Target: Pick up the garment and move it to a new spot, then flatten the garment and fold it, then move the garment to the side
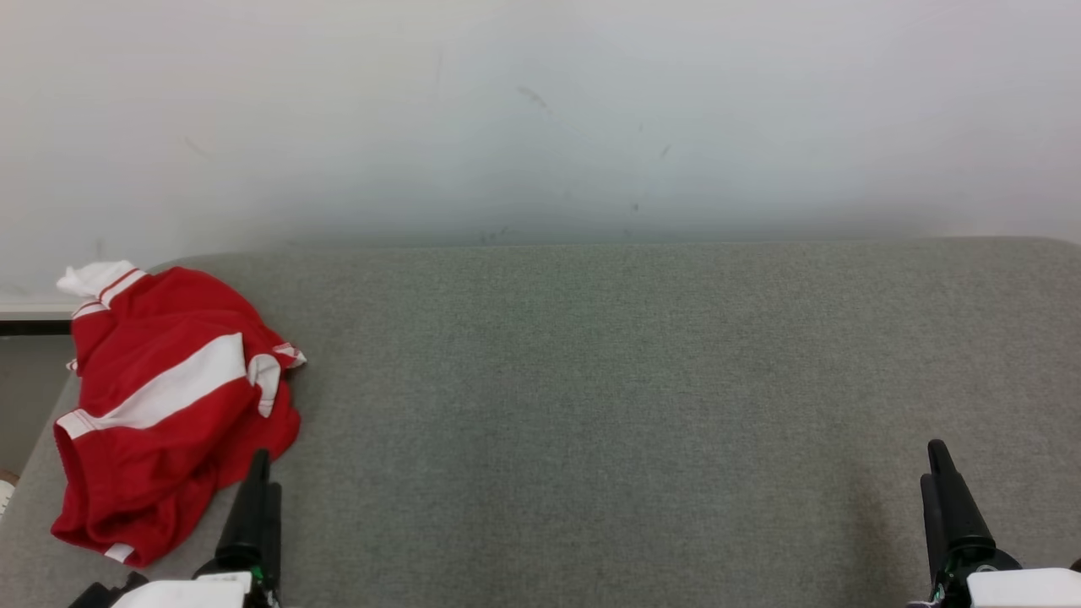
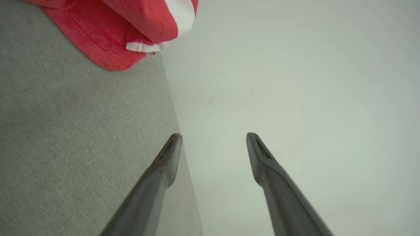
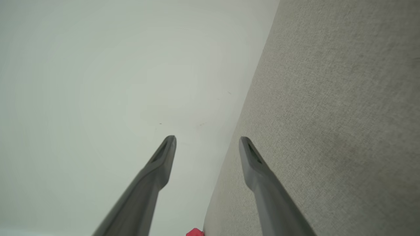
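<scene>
The left gripper [image 2: 214, 136] has its fingers spread wide and empty. The crumpled red and white garment [image 1: 169, 405] lies near it, ahead and to its left. The right gripper [image 3: 207, 138], equally spread and empty, is well apart from the garment.

Grey fabric surface [image 1: 642, 405] meets a pale, scuffed wall [image 1: 540, 110] — evenly lit.
</scene>
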